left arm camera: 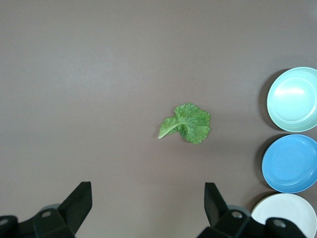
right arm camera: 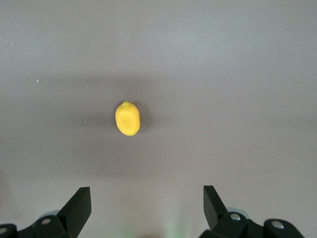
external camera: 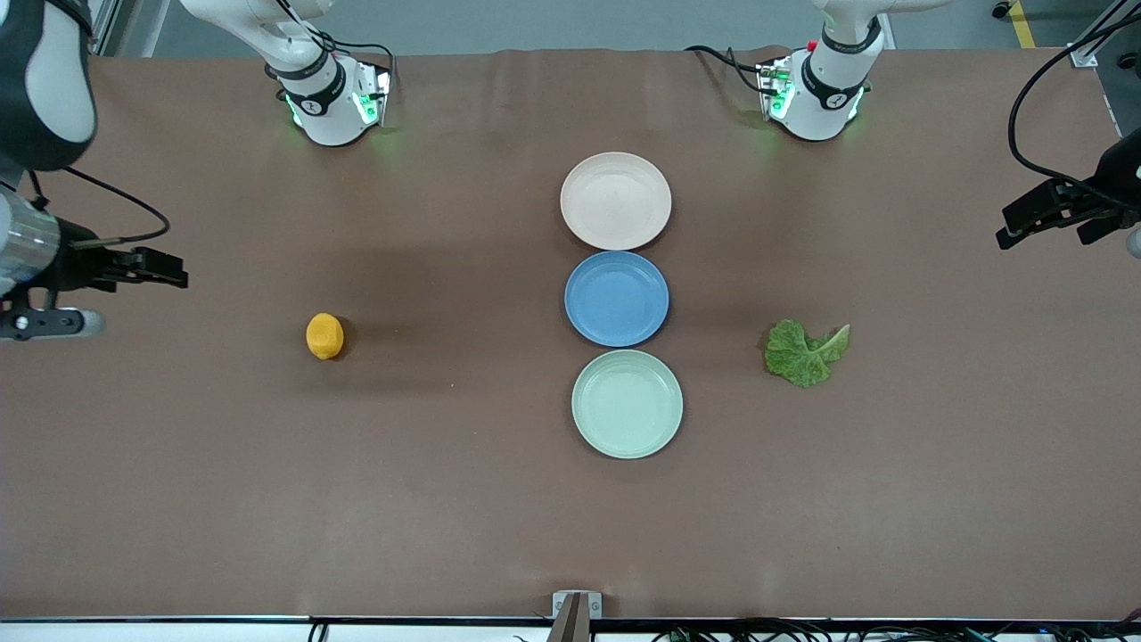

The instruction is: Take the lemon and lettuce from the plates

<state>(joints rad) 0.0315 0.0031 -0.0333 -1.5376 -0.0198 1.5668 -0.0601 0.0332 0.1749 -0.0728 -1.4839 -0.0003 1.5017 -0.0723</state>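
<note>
The yellow-orange lemon (external camera: pixel 324 336) (right arm camera: pixel 128 118) lies on the bare brown table toward the right arm's end, on no plate. The crinkled green lettuce (external camera: pixel 804 353) (left arm camera: pixel 187 123) lies on the table toward the left arm's end. Between them stand the beige-pink plate (external camera: pixel 615 201) (left arm camera: pixel 287 215) and the mint plate (external camera: pixel 627 404) (left arm camera: pixel 293 99), both empty. My right gripper (external camera: pixel 181 270) (right arm camera: pixel 147 188) hangs open, high over the table's end, with the lemon ahead of its fingers. My left gripper (external camera: pixel 1005 230) (left arm camera: pixel 148 184) hangs open and empty over its own end.
An empty blue plate (external camera: pixel 616 298) (left arm camera: pixel 290 163) sits between the beige-pink and mint plates, the three in a row down the table's middle. Both arm bases (external camera: pixel 334 102) (external camera: pixel 816 94) stand at the table's edge farthest from the front camera.
</note>
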